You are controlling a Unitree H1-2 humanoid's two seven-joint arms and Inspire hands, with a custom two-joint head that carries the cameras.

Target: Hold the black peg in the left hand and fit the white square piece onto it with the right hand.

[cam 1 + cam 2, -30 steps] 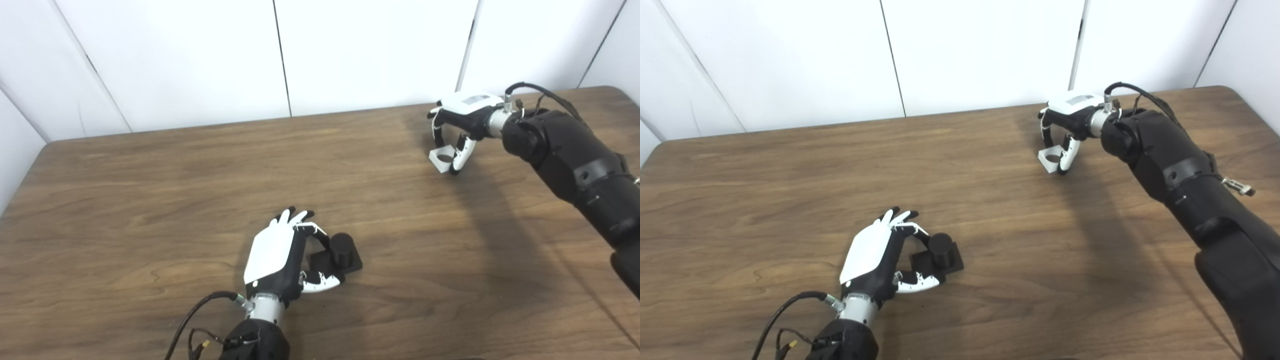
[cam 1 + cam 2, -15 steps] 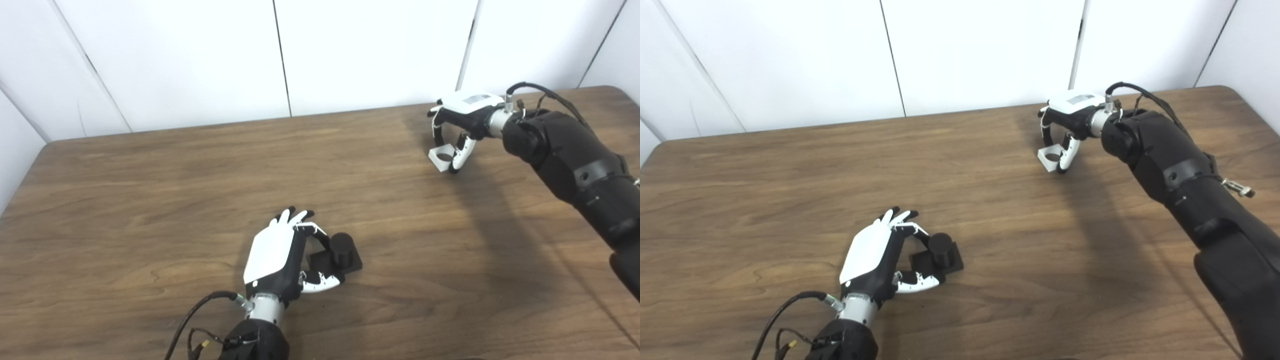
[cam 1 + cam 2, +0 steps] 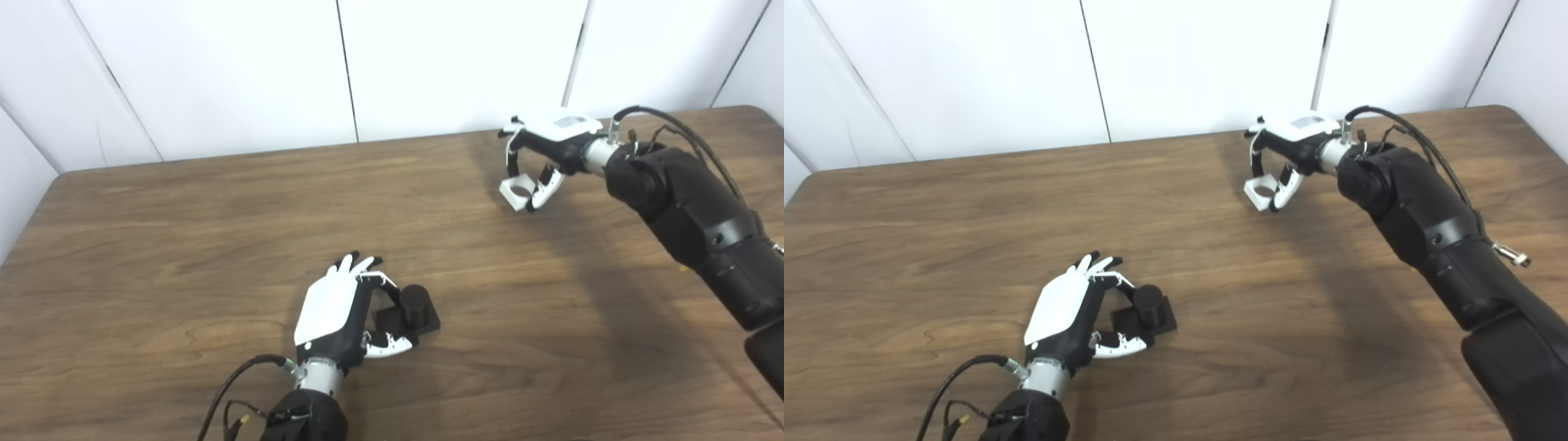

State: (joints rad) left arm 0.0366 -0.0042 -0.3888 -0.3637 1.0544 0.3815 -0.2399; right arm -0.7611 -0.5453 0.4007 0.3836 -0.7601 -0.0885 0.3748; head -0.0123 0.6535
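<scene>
Two hands: left hand [image 3: 343,309] grasping upright black peg [image 3: 415,303] on desk [image 3: 184,245]; right hand [image 3: 539,159] holding white square piece [image 3: 517,191], well apart, far right.

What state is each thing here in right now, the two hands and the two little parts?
Left hand: fingers curled around the black peg, grip looks part open.
Black peg: upright on its square base, resting on the table.
Right hand: holding the white square piece, far from the peg.
White square piece: pinched between fingers, round hole showing, apparently lifted.
</scene>
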